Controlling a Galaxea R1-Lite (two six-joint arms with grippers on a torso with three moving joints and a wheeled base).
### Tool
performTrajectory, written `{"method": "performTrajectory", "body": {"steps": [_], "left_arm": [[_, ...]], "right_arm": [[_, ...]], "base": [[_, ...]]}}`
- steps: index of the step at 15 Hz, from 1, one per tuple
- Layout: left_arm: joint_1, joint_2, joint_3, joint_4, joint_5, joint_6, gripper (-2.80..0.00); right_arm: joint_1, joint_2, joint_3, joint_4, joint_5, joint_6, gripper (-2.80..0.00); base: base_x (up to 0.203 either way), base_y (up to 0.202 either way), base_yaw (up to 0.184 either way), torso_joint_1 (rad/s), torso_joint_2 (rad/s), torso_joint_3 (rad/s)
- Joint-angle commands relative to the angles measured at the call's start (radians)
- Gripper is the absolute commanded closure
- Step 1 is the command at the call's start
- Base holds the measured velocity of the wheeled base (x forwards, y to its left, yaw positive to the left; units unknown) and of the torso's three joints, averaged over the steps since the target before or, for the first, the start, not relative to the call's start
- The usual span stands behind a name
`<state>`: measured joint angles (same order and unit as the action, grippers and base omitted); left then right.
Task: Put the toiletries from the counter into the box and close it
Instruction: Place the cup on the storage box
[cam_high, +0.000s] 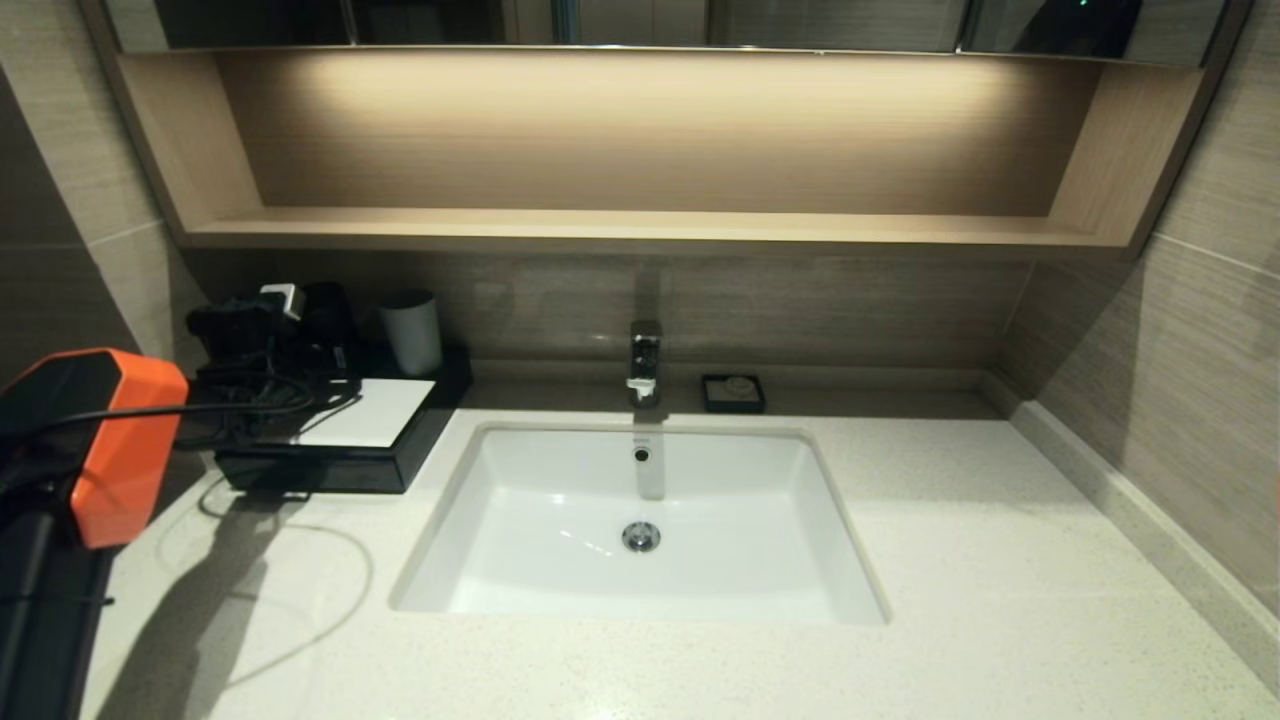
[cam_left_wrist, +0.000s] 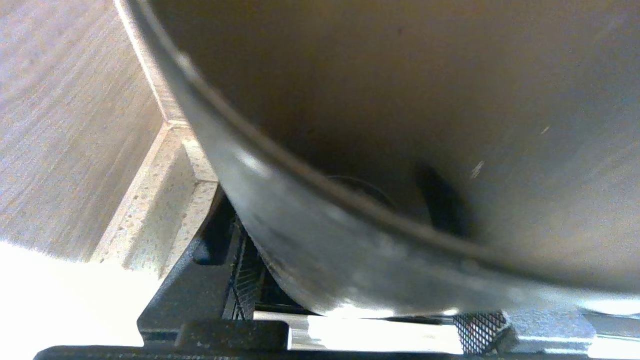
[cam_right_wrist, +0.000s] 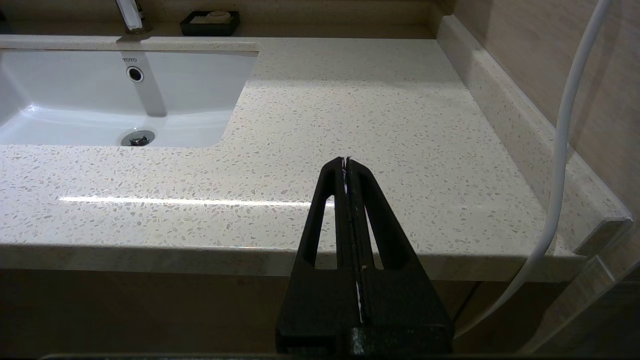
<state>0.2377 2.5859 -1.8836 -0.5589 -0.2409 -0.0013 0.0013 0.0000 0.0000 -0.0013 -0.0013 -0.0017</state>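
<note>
Closest of all, orange and black left arm (cam_high: 125, 445), low at the left side, reaching to the back corner. Then big speckled counter (cam_high: 1000, 560), wide and bare on the right, with lots of room to move. No toiletries but a bar of soap to be seen anywhere on top, so the rest likely packed away already. White basin (cam_high: 640, 520) sunk in the middle; best not to swing anything low across that hole. Black box (cam_high: 330, 470) with white top (cam_high: 375, 410) just left of the basin, close to the back wall. Looks pushed shut at the front, but hard to tell for sure with cables (cam_high: 250, 405) lying across.

Left gripper (cam_high: 290, 325) up over the back of the box, about halfway wide and wrapped round a dark cup (cam_left_wrist: 400, 125), rough finger pads (cam_left_wrist: 482, 327) pressing on both sides. Probably moving the cup to tidy up around the box. Tight spot there: wall behind, shelf (cam_high: 640, 228) above, pale cup (cam_high: 412, 332) just beside.

Right gripper (cam_right_wrist: 346, 162) parked by the front edge of the counter, pinched together, holding nothing. Smaller yet, tap (cam_high: 645, 362) behind the basin and little black dish (cam_high: 732, 393) near by, well apart from the box.
</note>
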Motion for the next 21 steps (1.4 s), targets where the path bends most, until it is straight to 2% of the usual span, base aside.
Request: {"method": "performTrajectory", "body": {"steps": [1, 12, 13, 21], "left_arm": [[0.000, 0.019, -0.017, -0.003, 0.000, 0.000, 0.00], [0.000, 0.015, -0.037, 0.026, 0.001, -0.014, 0.00], [0.000, 0.013, -0.037, 0.026, 0.002, -0.014, -2.80], [0.000, -0.008, -0.037, 0.022, 0.002, -0.026, -2.80]], "right_arm": [[0.000, 0.000, 0.002, 0.000, 0.000, 0.000, 0.00], [0.000, 0.000, 0.002, 0.000, 0.000, 0.000, 0.00], [0.000, 0.000, 0.002, 0.000, 0.000, 0.000, 0.00], [0.000, 0.000, 0.002, 0.000, 0.000, 0.000, 0.00]], "base": [[0.000, 0.000, 0.000, 0.000, 0.00, 0.000], [0.000, 0.000, 0.000, 0.000, 0.00, 0.000], [0.000, 0.000, 0.000, 0.000, 0.00, 0.000], [0.000, 0.000, 0.000, 0.000, 0.00, 0.000]]}}
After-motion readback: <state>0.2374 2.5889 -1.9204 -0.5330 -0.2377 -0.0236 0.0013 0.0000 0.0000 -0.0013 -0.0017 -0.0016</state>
